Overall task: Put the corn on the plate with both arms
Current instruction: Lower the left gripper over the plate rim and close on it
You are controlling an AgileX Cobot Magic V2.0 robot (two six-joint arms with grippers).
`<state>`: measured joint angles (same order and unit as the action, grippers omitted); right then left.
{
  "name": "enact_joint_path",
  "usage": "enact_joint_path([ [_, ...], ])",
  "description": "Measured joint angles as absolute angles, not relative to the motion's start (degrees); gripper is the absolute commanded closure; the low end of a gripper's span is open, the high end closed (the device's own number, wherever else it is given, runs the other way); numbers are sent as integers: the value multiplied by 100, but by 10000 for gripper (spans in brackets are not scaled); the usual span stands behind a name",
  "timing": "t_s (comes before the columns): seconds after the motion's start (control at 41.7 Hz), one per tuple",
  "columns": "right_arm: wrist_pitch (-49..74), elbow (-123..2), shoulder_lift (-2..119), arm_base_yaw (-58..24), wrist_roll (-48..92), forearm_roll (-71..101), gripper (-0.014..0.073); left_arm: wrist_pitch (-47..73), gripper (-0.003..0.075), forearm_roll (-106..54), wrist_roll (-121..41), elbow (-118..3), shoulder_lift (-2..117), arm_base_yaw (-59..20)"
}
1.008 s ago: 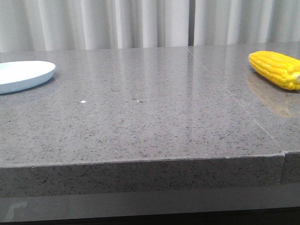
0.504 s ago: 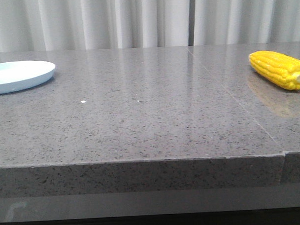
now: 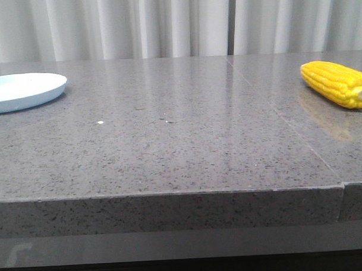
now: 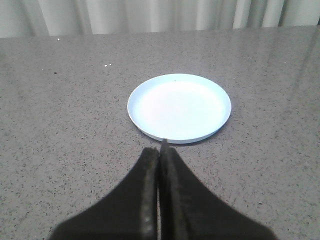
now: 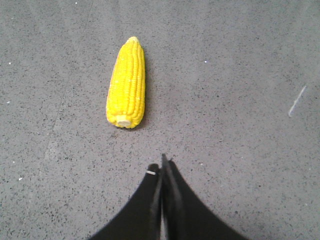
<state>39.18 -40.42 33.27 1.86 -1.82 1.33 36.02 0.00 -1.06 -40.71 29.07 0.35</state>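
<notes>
Front view: round pale blue-white plate (image 3: pixel 26 91) is getting cut off by the left edge, bright yellow corn cob (image 3: pixel 336 83) is running into the right edge at its pale stub end. Neither arm is showing there. Wrist views: dark gripper bodies are blurring out at bottom edge.

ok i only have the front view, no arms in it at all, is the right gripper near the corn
Observer: Right wrist view shows the right gripper short of the corn, apart from it, fingers pressed together.
Operator: which end of the cob faces it
Observer: The pale stub end; the tapered tip points away.
Operator: and the left one
Observer: The left gripper is shut too, its tips high above the table, well clear of the plate.
Operator: anything on the plate
Observer: No, it looks bare in the left wrist view.
</notes>
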Motion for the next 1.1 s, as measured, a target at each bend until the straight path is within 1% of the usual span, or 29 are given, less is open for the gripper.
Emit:
enact_joint_path([
  [0.024, 3945, -4042, 3327, 186, -182, 133, 275, 3602, 528, 0, -106, -4071, 2907, 35],
  [0.048, 3959, -4042, 3327, 186, -182, 133, 221, 3602, 472, 0, -106, -4071, 2907, 35],
  [0.072, 3982, -4042, 3327, 186, -182, 133, 172, 3602, 442, 0, -106, -4071, 2907, 35],
  [0.096, 3997, -4042, 3327, 186, -182, 133, 102, 3602, 370, 0, -106, -4071, 2907, 35],
  [0.144, 4018, -4042, 3327, 186, -182, 133, 43, 3602, 283, 0, -106, -4071, 2907, 35],
  [0.168, 4019, -4042, 3327, 186, -182, 133, 18, 3602, 254, 0, -106, -4071, 2907, 35],
  [0.216, 4039, -4042, 3327, 186, -182, 133, -2, 3611, 213, 0, -106, -4071, 2907, 35],
  [0.384, 4039, -4042, 3327, 186, -182, 133, -1, 3713, 205, 0, -106, -4095, 3009, 35],
  [0.552, 4039, -4042, 3327, 186, -182, 133, -1, 3971, 206, 0, -106, -4424, 3569, 35],
  [0.888, 4039, -4042, 3327, 186, -182, 133, -1, 4143, 206, 369, -106, -5295, 5459, 35],
  [1.104, 4039, -4042, 3327, 186, -182, 133, -1, 4121, 206, 295, -199, -5834, 6712, 435],
])
